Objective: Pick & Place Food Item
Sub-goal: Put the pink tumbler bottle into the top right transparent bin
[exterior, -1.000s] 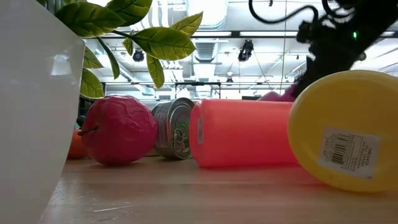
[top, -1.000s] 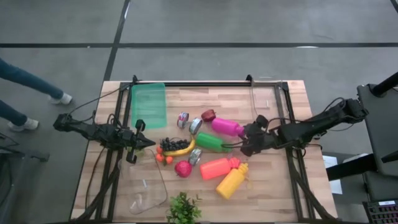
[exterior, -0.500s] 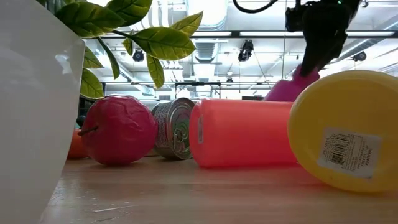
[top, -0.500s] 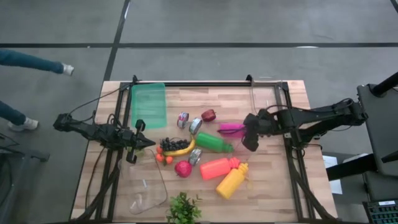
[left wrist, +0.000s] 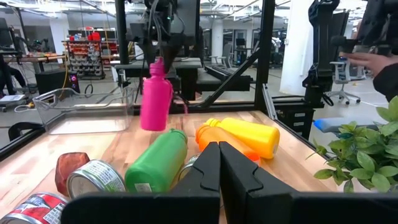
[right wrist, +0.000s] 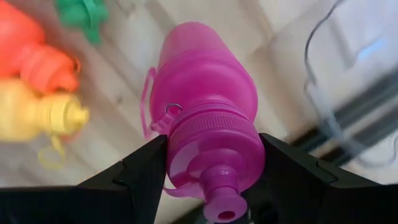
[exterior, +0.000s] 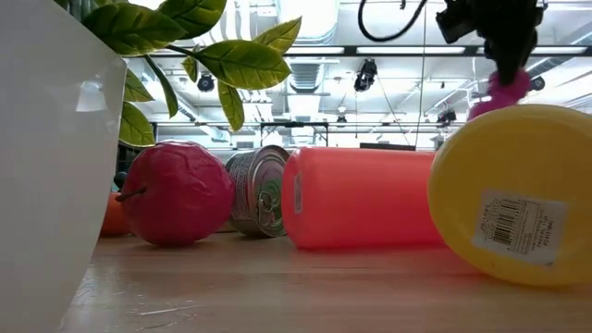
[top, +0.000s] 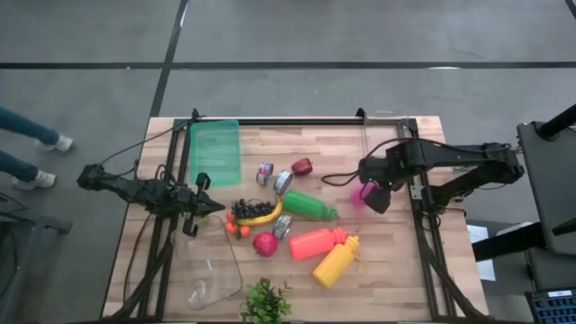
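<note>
Right claw (top: pixel 375 194) is clamping the magenta bottle (right wrist: pixel 208 146) near its neck, hanging clear above the surface (top: pixel 387 270) | risk: bottle is swinging, could slip | left claw (left wrist: pixel 219 163) is idling, fingers together.

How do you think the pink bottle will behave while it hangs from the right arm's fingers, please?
The pink bottle looks like stiff plastic, so it should keep its shape. The right gripper pinches it only near the cap, body hanging free above the table, so it may swing. Its smooth, rounded wall could slip if the grip loosens.
</note>
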`<state>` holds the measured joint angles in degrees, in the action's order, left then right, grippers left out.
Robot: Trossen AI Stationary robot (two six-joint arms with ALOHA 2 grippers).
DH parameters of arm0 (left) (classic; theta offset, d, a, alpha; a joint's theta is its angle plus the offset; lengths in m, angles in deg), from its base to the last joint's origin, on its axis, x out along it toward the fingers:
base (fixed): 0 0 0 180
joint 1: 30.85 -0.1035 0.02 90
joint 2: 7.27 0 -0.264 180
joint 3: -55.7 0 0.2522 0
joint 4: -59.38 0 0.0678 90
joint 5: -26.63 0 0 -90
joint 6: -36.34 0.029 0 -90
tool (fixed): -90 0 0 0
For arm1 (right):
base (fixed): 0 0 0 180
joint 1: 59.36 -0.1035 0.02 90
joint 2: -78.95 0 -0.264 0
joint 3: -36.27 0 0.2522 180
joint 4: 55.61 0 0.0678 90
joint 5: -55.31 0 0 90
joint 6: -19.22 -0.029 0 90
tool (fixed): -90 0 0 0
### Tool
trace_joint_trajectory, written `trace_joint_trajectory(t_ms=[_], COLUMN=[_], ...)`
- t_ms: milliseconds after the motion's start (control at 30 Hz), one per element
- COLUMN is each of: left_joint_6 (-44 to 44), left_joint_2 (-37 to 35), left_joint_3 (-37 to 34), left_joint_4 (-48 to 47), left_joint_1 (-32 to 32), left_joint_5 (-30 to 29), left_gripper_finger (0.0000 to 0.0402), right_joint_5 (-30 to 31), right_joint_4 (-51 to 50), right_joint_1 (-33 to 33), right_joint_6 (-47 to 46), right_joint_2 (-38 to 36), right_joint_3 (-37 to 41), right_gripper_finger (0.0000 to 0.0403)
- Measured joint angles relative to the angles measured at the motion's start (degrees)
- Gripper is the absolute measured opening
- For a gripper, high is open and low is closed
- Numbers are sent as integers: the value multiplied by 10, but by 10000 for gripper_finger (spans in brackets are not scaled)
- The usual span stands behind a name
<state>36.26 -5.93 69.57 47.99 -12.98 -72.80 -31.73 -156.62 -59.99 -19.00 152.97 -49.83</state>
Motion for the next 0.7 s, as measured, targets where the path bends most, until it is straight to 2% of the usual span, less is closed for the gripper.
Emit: trace_joint_trajectory(t_ms=[333,700], left_joint_6=[0,0], left_joint_2=[0,0], left_joint_3=[0,0], left_joint_4=[0,0], left_joint_1=[0,0], left_joint_5=[0,0], left_gripper_finger=[0,0], right_joint_5=[-87,-94], right_joint_4=[-29,-28], right_joint_1=[16,38], right_joint_6=[10,18], right_joint_2=[24,51], right_joint_3=[-8,-7], right_gripper_finger=[237,237])
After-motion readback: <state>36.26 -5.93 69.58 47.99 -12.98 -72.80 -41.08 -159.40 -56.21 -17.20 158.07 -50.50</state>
